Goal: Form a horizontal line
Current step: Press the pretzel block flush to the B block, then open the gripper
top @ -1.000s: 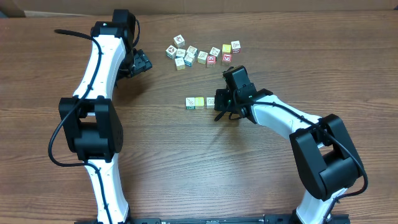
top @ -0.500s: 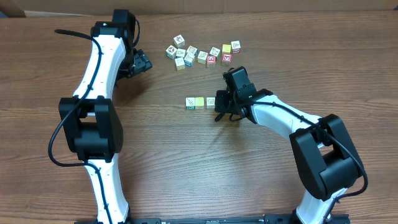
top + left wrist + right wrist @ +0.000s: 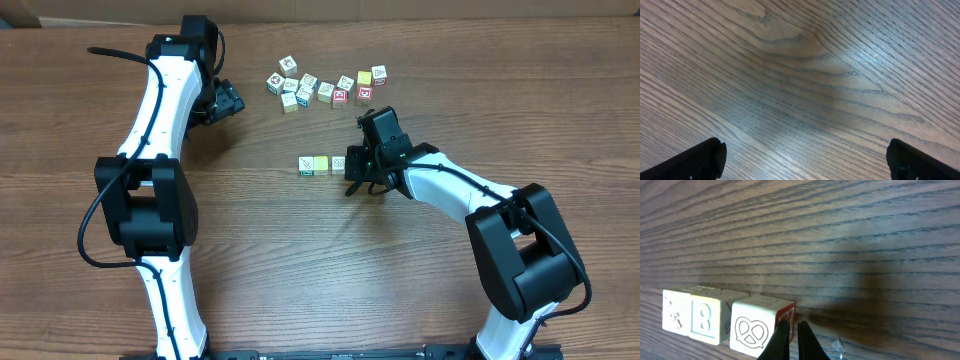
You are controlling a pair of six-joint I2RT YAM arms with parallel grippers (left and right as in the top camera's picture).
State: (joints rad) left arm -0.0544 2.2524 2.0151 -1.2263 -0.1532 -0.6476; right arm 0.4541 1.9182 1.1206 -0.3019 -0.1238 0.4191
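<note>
A short row of three small picture cubes lies mid-table: a white-green cube (image 3: 306, 166), a pale yellow cube (image 3: 321, 163) and a white cube with a red side face (image 3: 339, 162). In the right wrist view the row shows as a picture cube (image 3: 676, 310), a cube marked 8 (image 3: 707, 316) and a pretzel cube (image 3: 757, 326). My right gripper (image 3: 352, 166) is shut and empty, its tips (image 3: 794, 336) against the pretzel cube's red side. My left gripper (image 3: 228, 101) is open and empty over bare wood (image 3: 805, 160), far left of the row.
A loose cluster of several similar small cubes (image 3: 325, 86) lies behind the row, toward the table's far edge. The brown wooden table (image 3: 300, 260) runs around both arms.
My right gripper has edged slightly left against the red-sided cube, closing its gap to the yellow cube. The left arm has not moved.
</note>
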